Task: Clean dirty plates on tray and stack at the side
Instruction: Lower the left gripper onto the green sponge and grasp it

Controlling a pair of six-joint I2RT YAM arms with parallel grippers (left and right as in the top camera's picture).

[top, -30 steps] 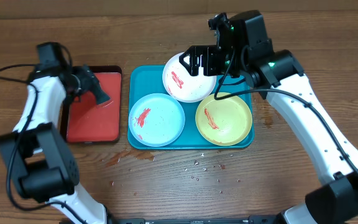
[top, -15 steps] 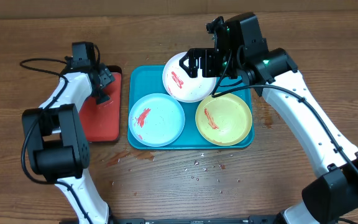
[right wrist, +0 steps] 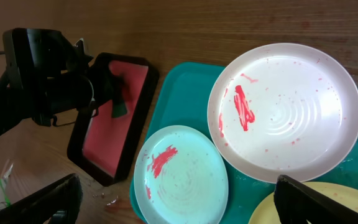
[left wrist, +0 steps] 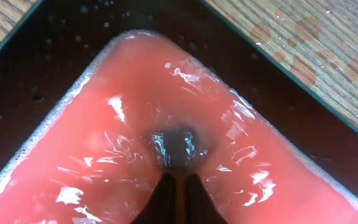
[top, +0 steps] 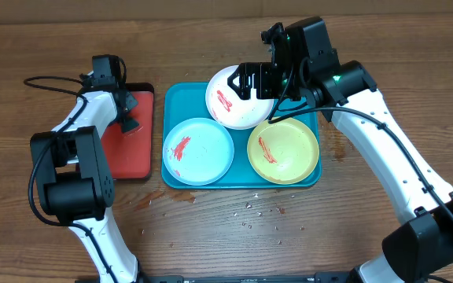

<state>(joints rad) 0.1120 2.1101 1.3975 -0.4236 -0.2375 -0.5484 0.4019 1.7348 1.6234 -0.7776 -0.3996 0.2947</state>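
Observation:
Three smeared plates lie on the turquoise tray (top: 175,98) (right wrist: 185,87): a white plate (top: 238,98) (right wrist: 291,112) at the back, a light blue one (top: 199,151) (right wrist: 182,177) front left, a yellow-green one (top: 283,149) (right wrist: 263,213) front right. My right gripper (top: 254,79) (right wrist: 188,199) hovers open above the white plate's back edge, holding nothing. My left gripper (top: 127,118) (left wrist: 178,177) is shut, its tips dipped in the red tray's liquid. A dark blob (left wrist: 176,146) sits at the tips; whether it is gripped I cannot tell.
The small red tray (top: 116,153) with a dark rim (left wrist: 61,37) stands left of the turquoise tray and holds shiny red liquid. Crumbs and wet spots (top: 250,214) dot the wooden table in front of the turquoise tray. Cables trail behind the left arm.
The left arm swung in from the far left to the red tray's back part, then its gripper went from open to shut. The right arm and the plates stayed put.

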